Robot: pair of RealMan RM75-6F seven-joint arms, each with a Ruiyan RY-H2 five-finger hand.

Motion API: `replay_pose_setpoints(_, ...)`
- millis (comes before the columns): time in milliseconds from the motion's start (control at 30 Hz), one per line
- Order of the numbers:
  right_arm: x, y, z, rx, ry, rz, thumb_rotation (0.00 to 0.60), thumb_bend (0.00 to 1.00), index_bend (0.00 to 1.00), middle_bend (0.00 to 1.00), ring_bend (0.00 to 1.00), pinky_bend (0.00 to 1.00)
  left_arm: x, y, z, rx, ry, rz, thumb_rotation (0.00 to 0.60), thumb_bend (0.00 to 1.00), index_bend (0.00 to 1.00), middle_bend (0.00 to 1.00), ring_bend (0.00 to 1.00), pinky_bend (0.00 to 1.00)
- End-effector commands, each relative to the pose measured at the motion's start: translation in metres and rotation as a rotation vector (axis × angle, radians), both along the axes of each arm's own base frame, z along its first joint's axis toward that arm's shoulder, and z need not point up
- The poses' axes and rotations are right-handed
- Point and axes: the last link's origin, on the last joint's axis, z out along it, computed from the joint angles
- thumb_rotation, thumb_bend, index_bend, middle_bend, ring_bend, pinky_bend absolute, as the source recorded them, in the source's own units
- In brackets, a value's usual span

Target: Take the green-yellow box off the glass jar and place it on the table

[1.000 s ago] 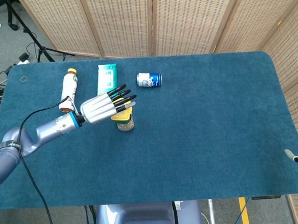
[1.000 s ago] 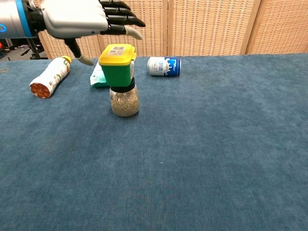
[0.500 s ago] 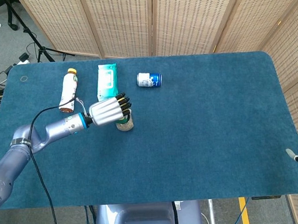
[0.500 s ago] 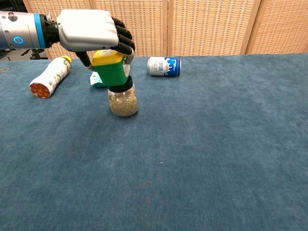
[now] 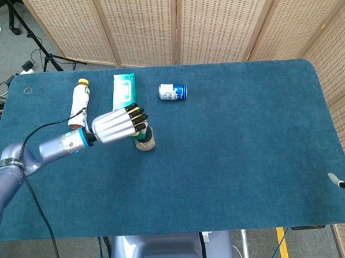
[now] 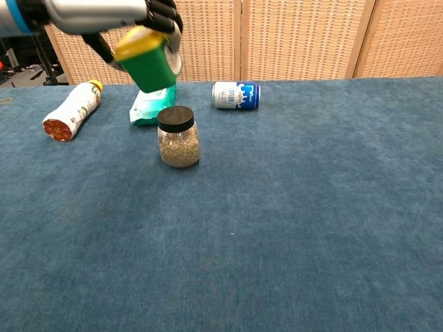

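Left hand (image 6: 104, 15) fingers grip the tilted green-yellow box (image 6: 147, 61) above the glass jar (image 6: 178, 137).

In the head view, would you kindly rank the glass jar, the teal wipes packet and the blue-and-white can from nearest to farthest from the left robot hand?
From the left robot hand:
1. Glass jar with black lid, just beside the fingertips.
2. Teal wipes packet, behind the hand.
3. Blue-and-white can, lying farther back and right.

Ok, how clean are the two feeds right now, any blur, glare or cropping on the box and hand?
Chest view: the green-yellow box is blurred and tilted, clear of the glass jar, but the left hand is cut by the top edge. Head view: even light, no glare, yet the left hand covers most of the box, and only a sliver of the right hand shows at the frame edge.
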Motion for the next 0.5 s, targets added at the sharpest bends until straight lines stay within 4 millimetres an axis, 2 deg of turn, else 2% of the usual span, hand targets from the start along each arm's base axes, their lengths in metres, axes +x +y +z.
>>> replay_pose_setpoints(33,0.001,0.001,0.0,0.005,-0.003,0.006,0.6,0.0,0.0,0.0,0.0,0.0,-0.015,-0.013,0.035,0.008,-0.088,0.043,0.6,0.28,0.62,0.47,0.35,0.38)
replay_pose_setpoints(167,0.004,0.003,-0.002,0.021,-0.007,0.022,0.6,0.0,0.0,0.0,0.0,0.0,-0.054,-0.036,0.057,0.02,-0.079,0.2,0.6,0.28,0.64,0.51,0.4,0.42)
replay_pose_setpoints(200,0.004,0.003,-0.002,0.026,-0.007,0.026,0.6,0.0,0.0,0.0,0.0,0.0,-0.064,-0.047,0.062,0.021,-0.09,0.269,0.6,0.28,0.64,0.52,0.4,0.42)
replay_pose_setpoints(333,0.007,0.004,-0.005,0.04,-0.008,0.042,0.6,0.0,0.0,0.0,0.0,0.0,-0.09,-0.08,0.074,0.072,-0.094,0.506,0.6,0.28,0.64,0.52,0.4,0.42)
replay_pose_setpoints(500,0.011,0.007,-0.007,0.053,-0.009,0.064,0.6,0.0,0.0,0.0,0.0,0.0,-0.111,-0.1,0.081,0.154,-0.015,0.685,0.6,0.28,0.64,0.52,0.4,0.42)
